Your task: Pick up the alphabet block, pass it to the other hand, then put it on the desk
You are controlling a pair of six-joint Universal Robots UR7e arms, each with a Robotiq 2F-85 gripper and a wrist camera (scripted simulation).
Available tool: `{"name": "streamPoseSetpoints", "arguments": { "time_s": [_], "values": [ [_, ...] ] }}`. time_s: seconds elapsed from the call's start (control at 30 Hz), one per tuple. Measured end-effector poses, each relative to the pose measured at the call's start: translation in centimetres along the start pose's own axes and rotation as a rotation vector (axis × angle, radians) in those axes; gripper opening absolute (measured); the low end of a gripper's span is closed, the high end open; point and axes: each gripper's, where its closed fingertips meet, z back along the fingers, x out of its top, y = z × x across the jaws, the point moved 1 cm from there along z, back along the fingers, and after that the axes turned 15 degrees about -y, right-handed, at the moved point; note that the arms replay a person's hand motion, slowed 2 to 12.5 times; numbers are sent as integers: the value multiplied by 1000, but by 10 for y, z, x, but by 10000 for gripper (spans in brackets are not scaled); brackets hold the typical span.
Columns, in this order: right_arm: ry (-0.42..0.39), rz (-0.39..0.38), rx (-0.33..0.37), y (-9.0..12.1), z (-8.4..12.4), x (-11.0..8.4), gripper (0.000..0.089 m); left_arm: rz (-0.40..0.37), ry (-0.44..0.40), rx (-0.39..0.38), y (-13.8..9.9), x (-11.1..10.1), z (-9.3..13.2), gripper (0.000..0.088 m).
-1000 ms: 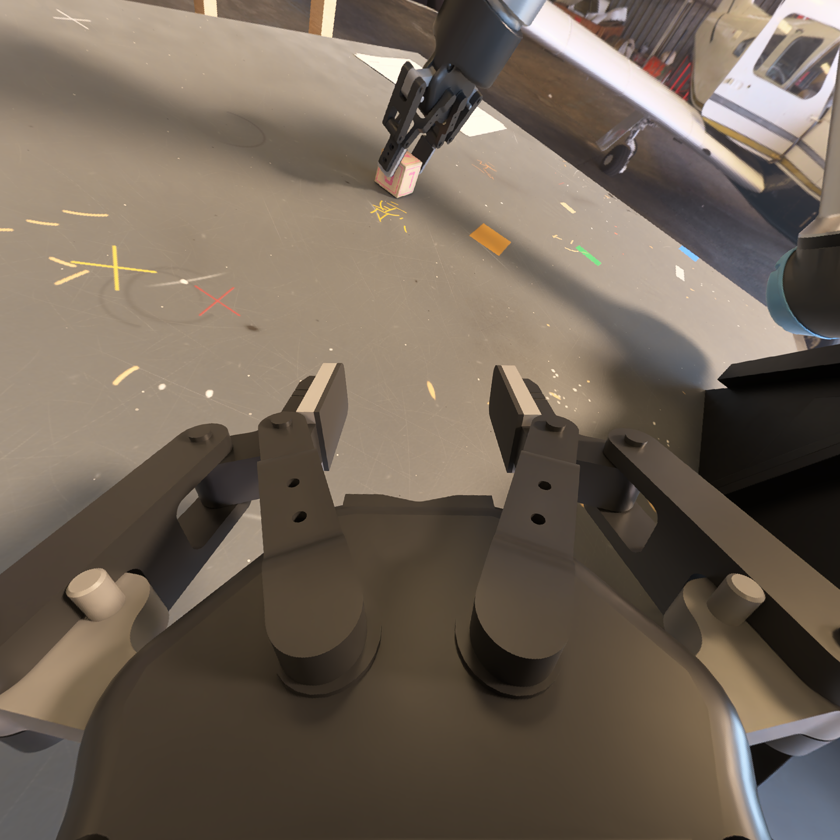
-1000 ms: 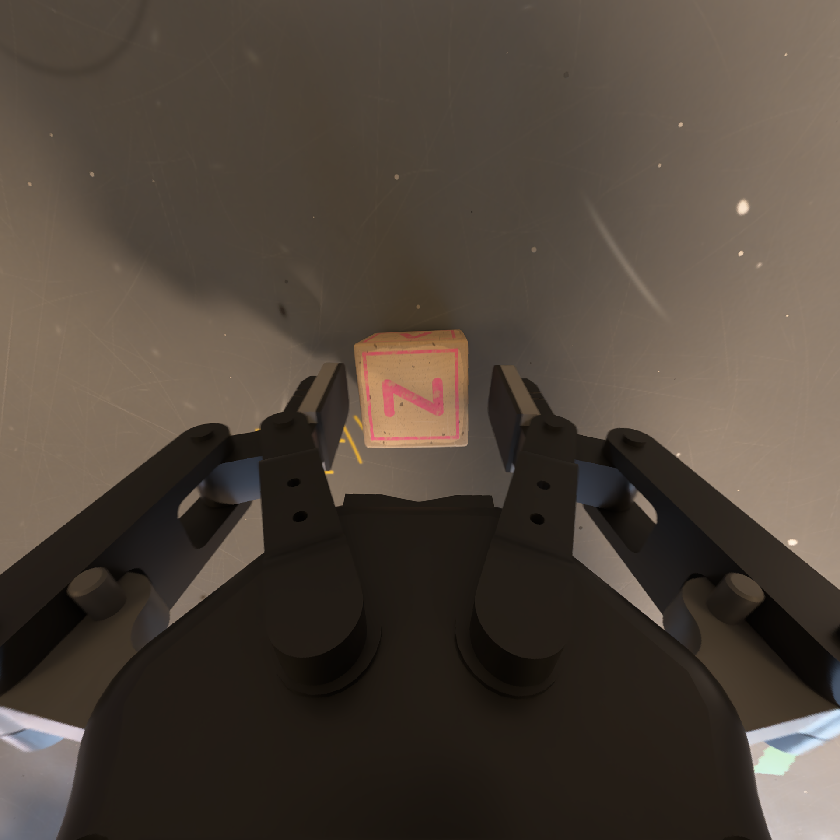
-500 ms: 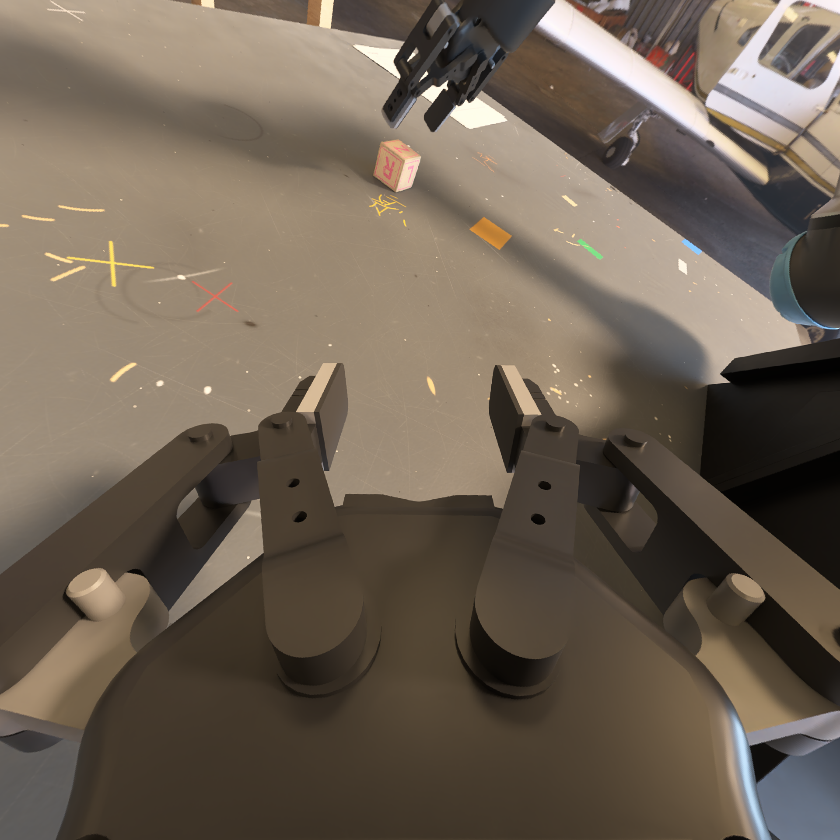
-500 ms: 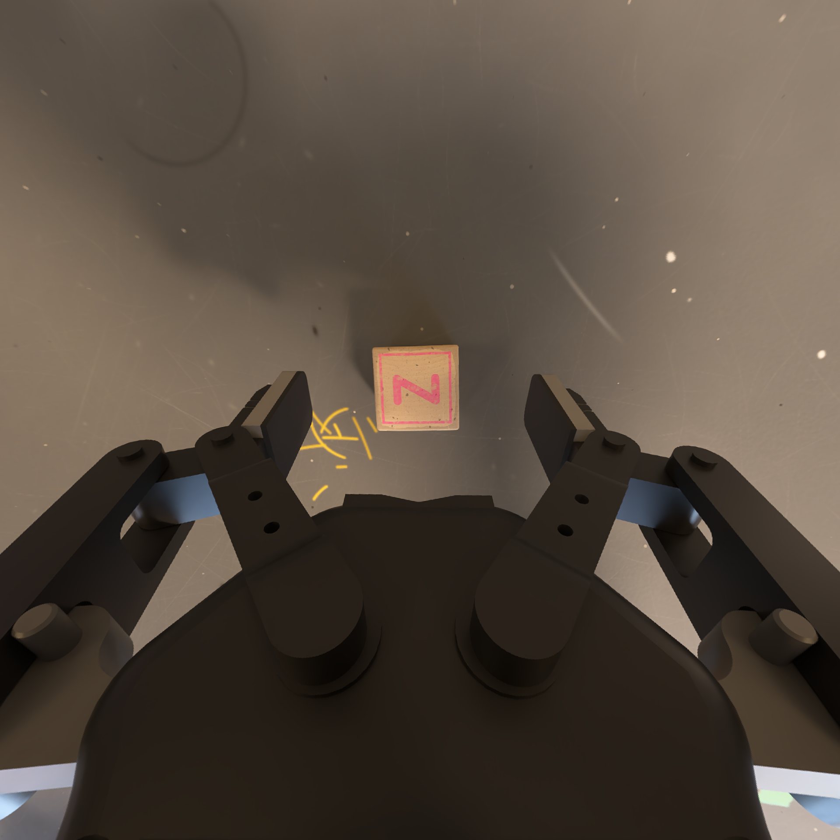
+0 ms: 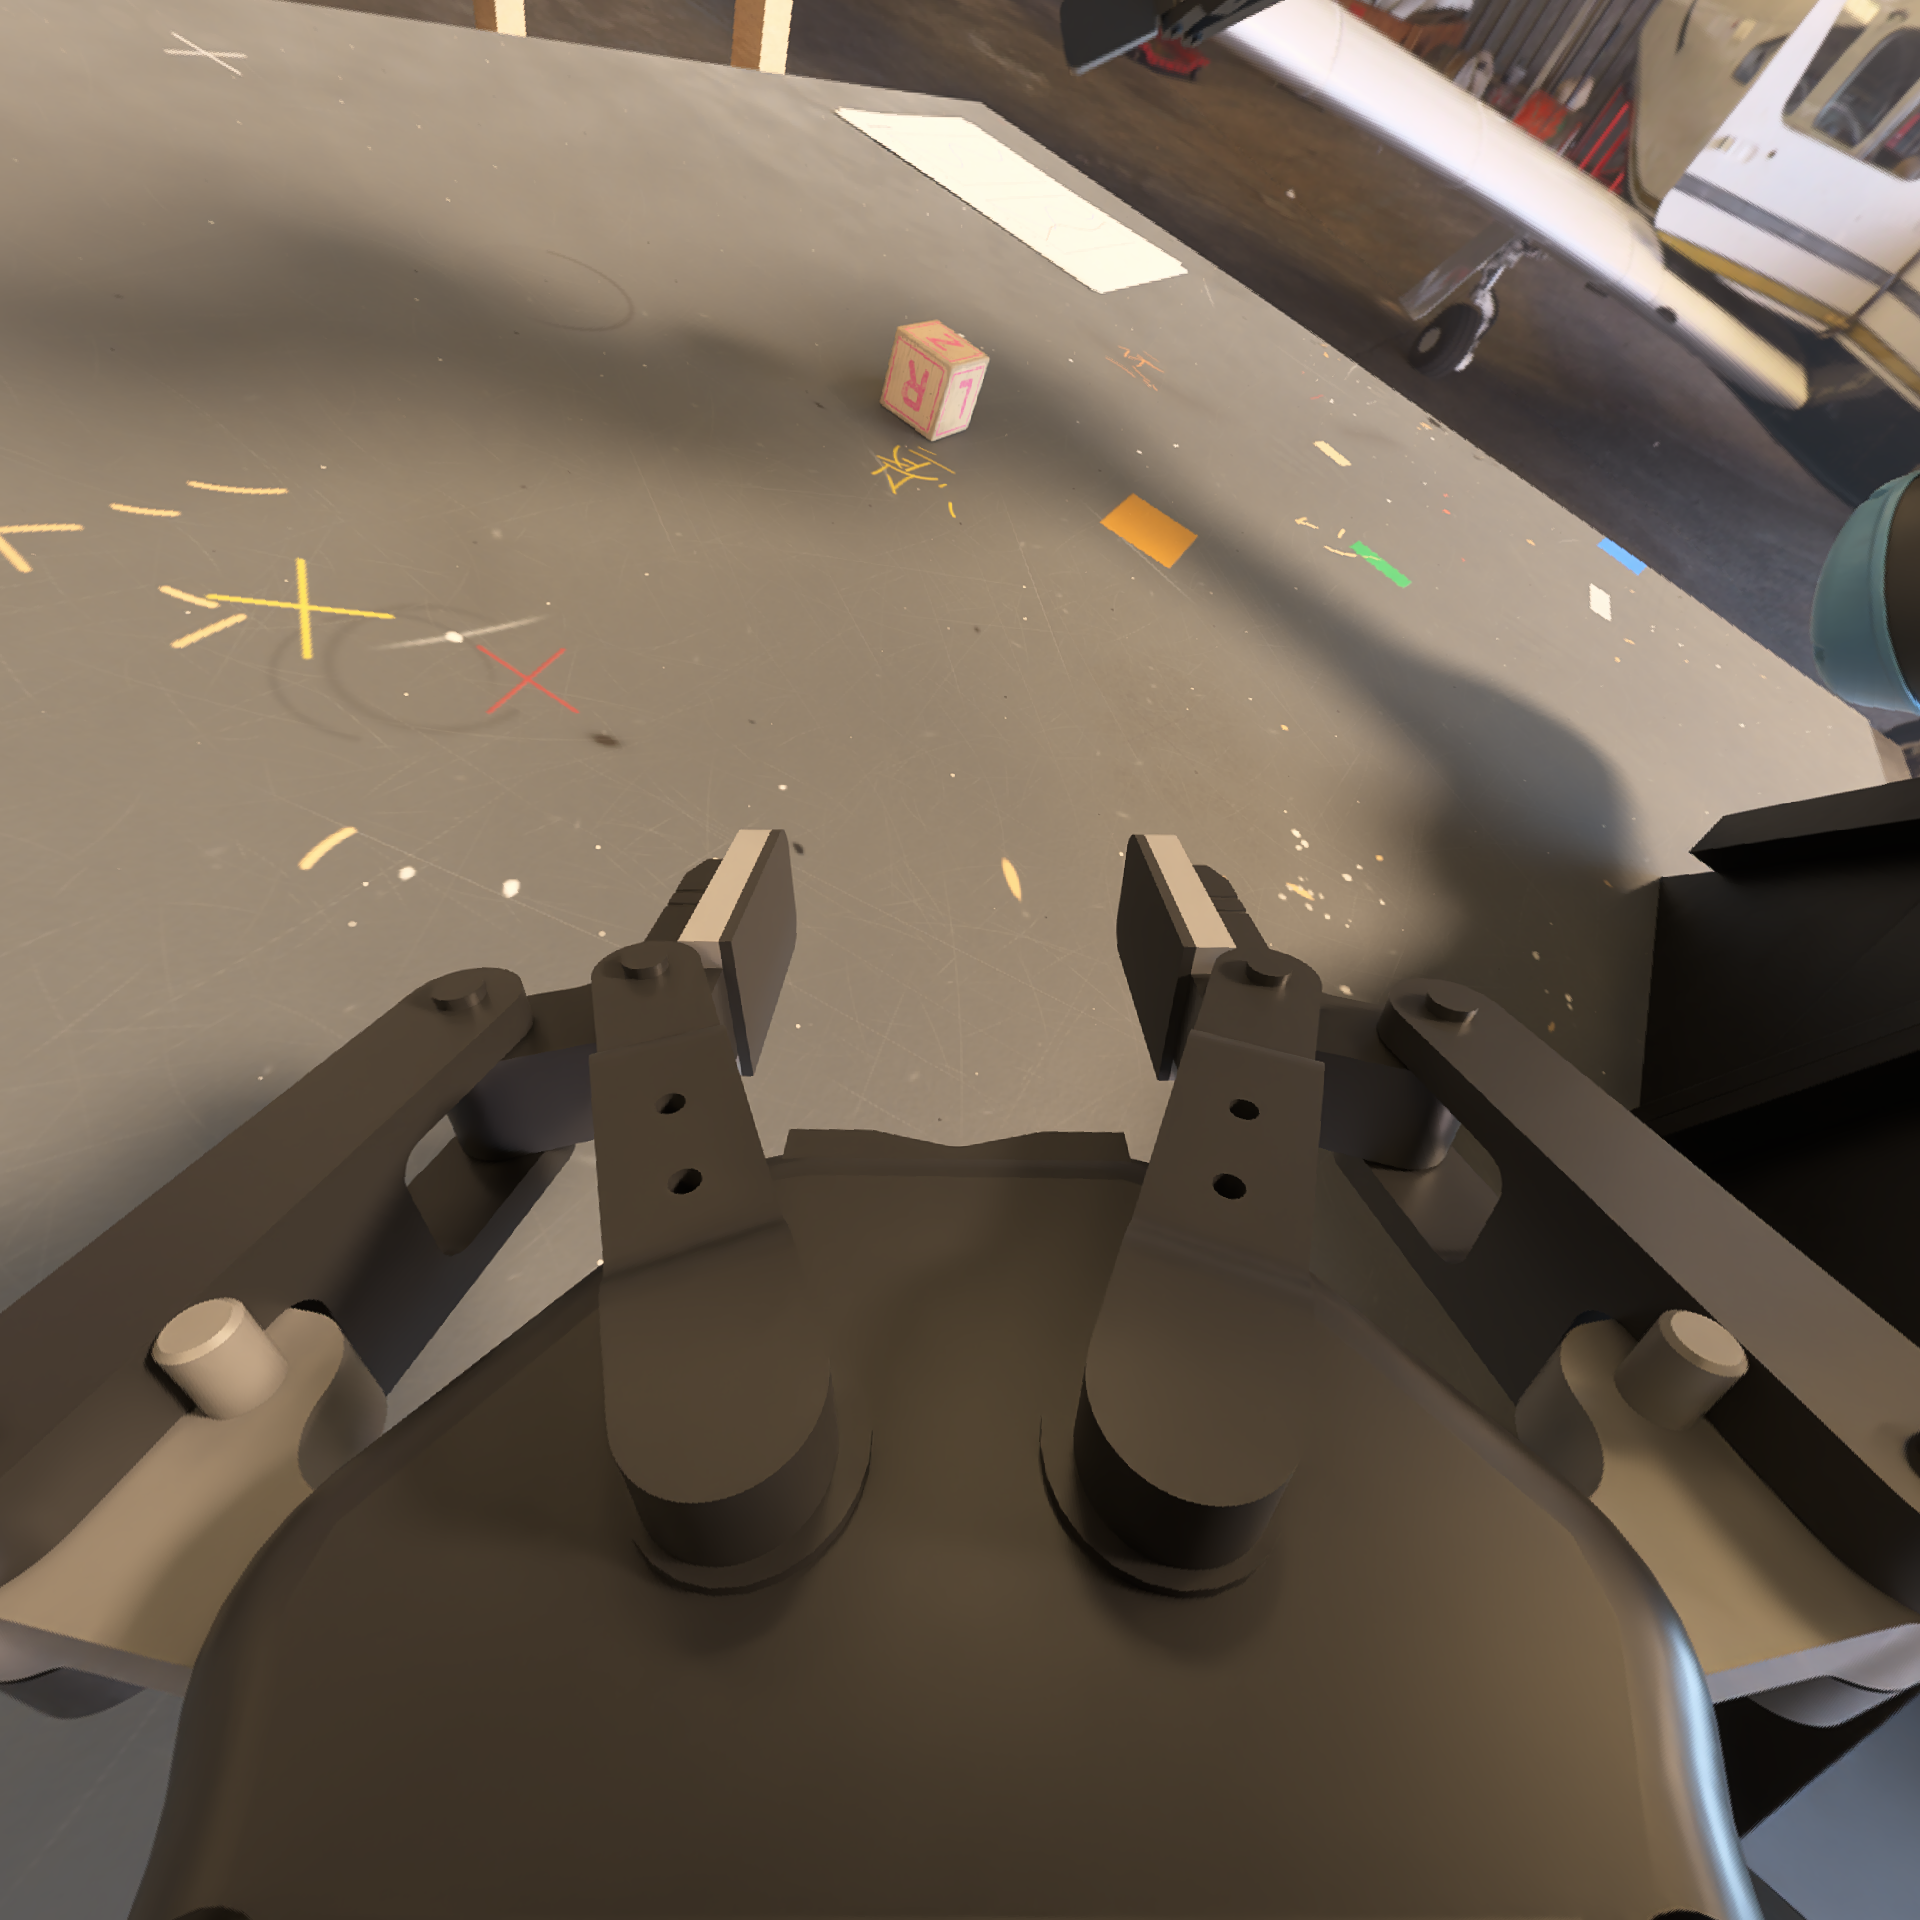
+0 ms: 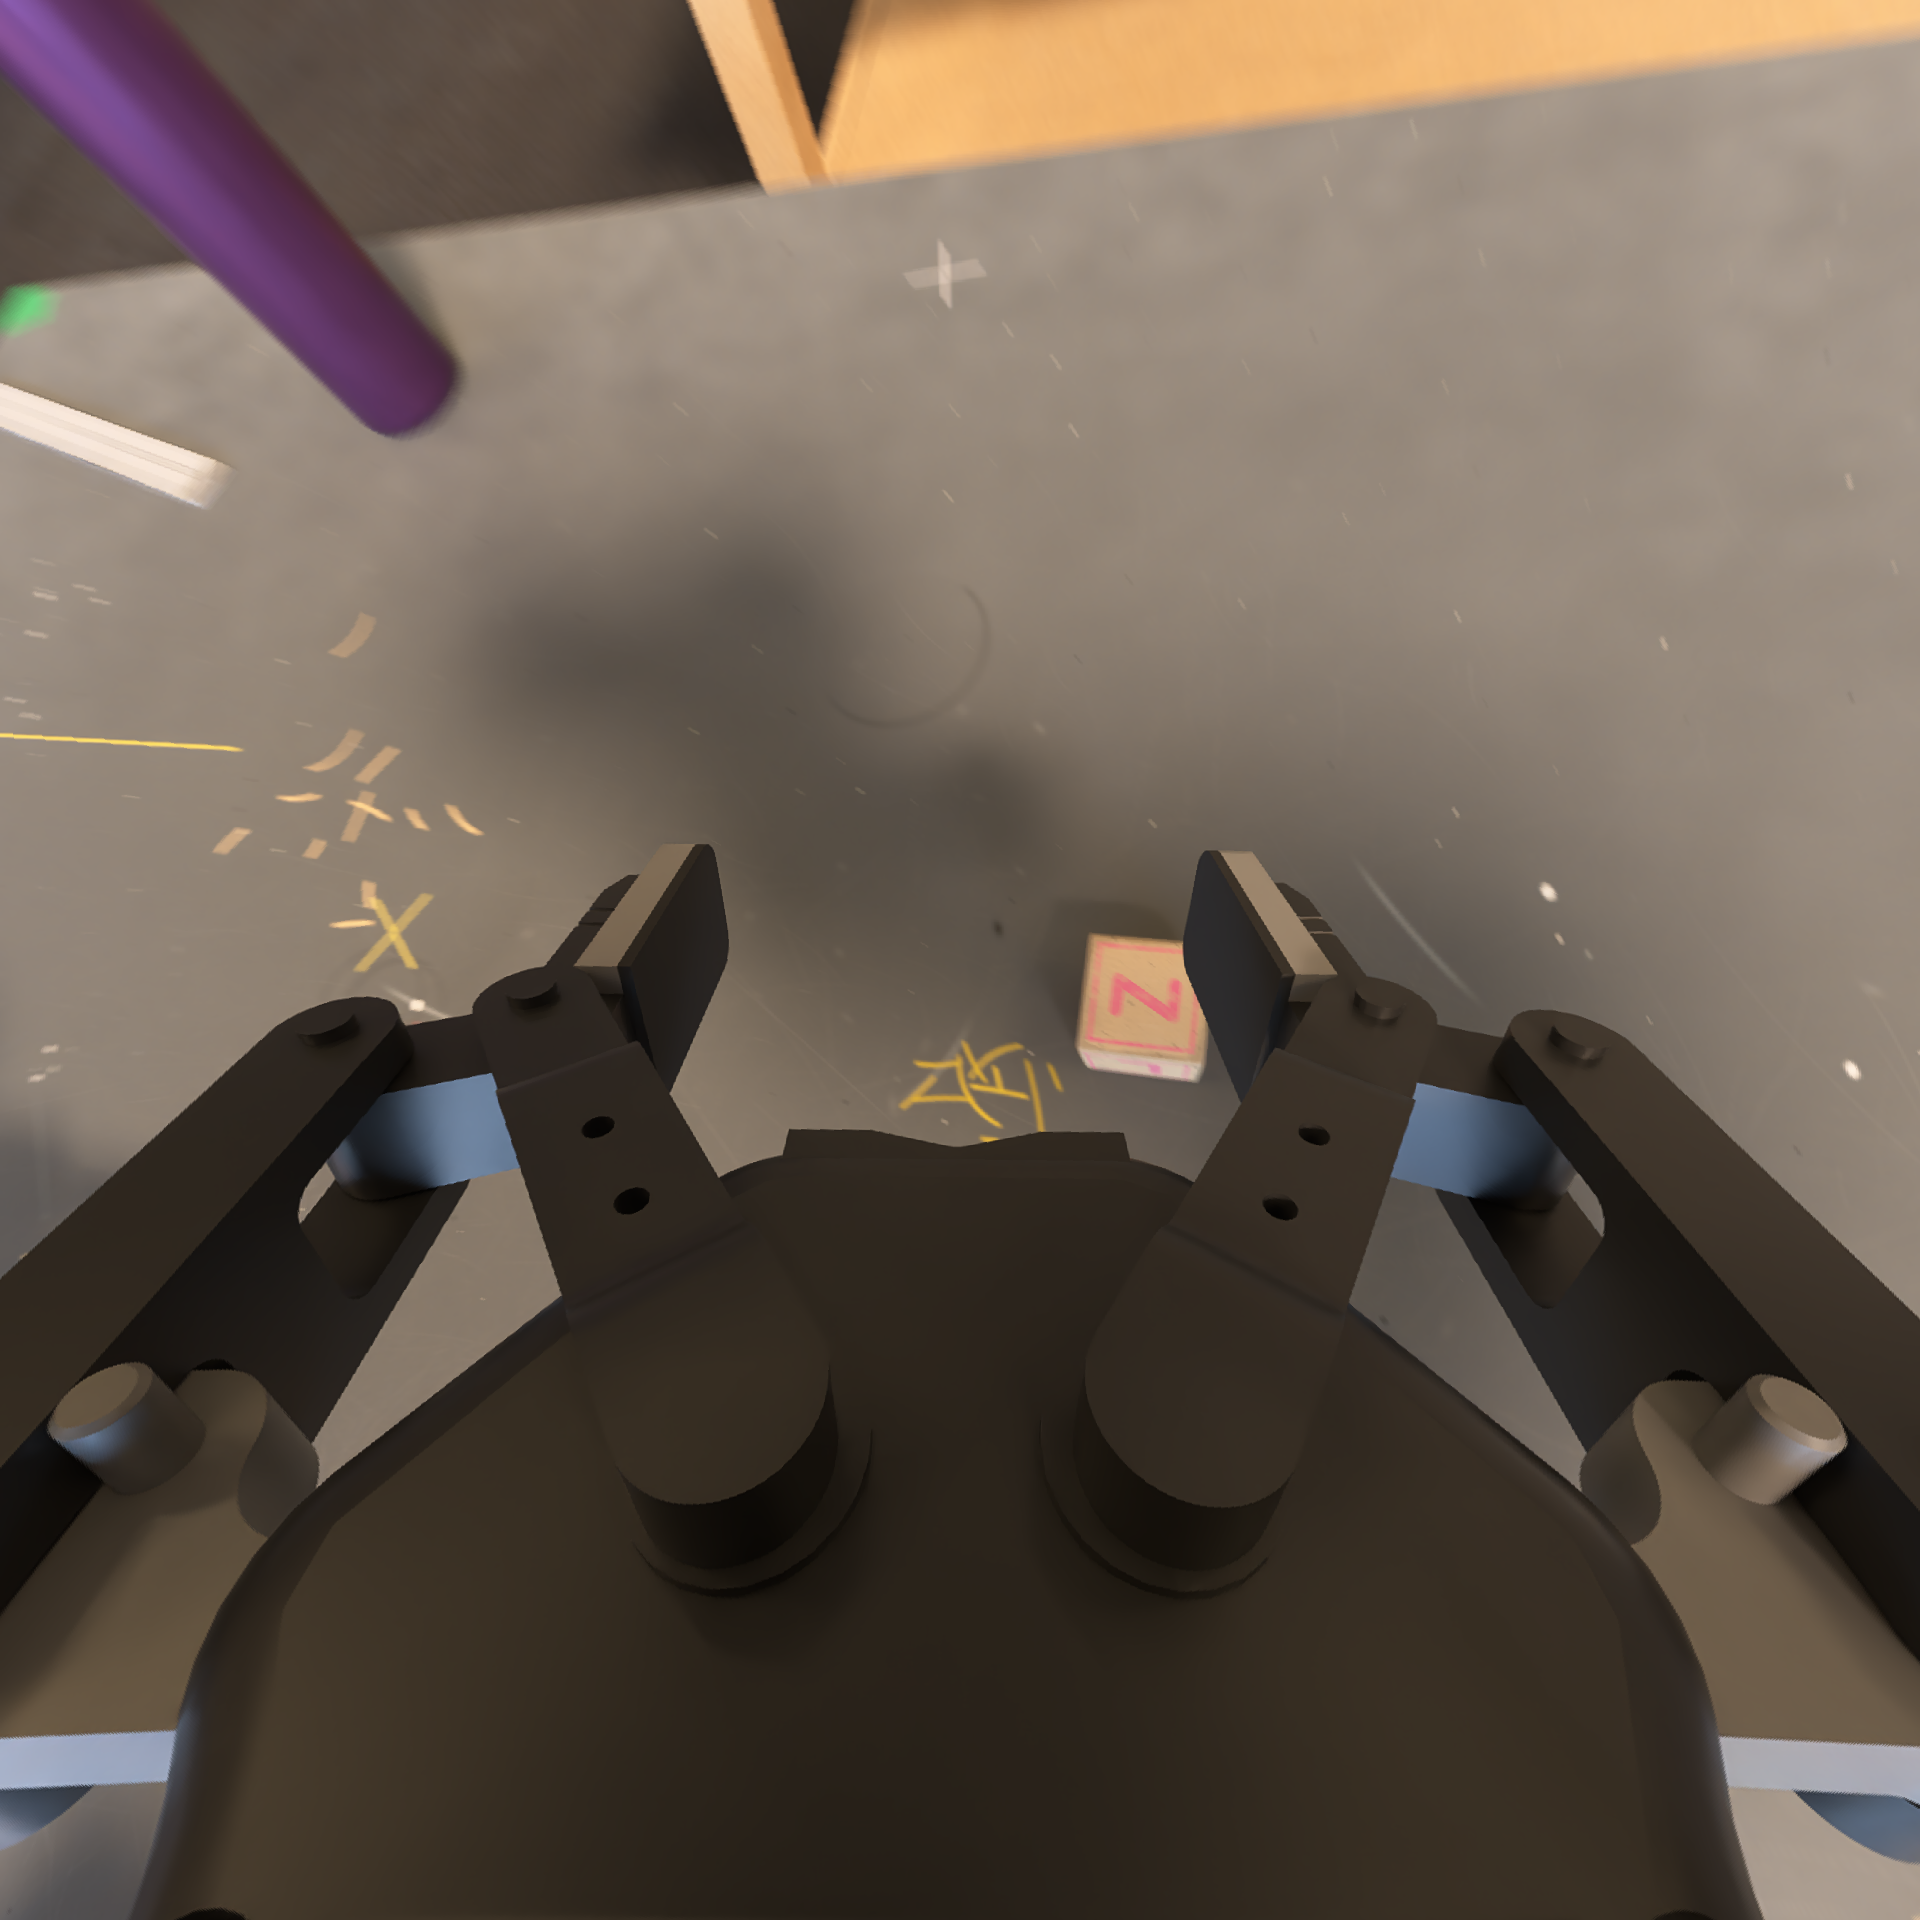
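Observation:
The alphabet block (image 5: 933, 379) is a small wooden cube with pink letters. It stands alone on the grey desk (image 5: 727, 644), far ahead of my left gripper (image 5: 956, 914), which is open and empty low over the desk. In the right wrist view the block (image 6: 1138, 1005) lies far below, partly behind my right fingertip (image 6: 1242, 961). My right gripper (image 6: 956, 935) is open, empty and high above the desk. One of its fingertips shows at the top edge of the left wrist view (image 5: 1107, 31).
A white sheet (image 5: 1013, 197) lies at the desk's far edge. An orange patch (image 5: 1148, 530) and chalk marks dot the desk. A black box (image 5: 1787, 956) stands at the right. A purple rod (image 6: 239, 208) and a wooden panel (image 6: 1247, 83) show beyond the desk.
My right gripper opened, let go of the block on the desk and rose high and away. The block stays where it was set. My left gripper has moved only a little.

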Motion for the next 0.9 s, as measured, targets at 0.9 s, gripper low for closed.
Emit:
{"name": "streamPoseSetpoints", "arguments": {
  "time_s": [0.9],
  "values": [
    [-715, 92, 520, 163, 119, -14, 771, -73, -52, 116, 22, 5, 2, 568]
  ]
}}
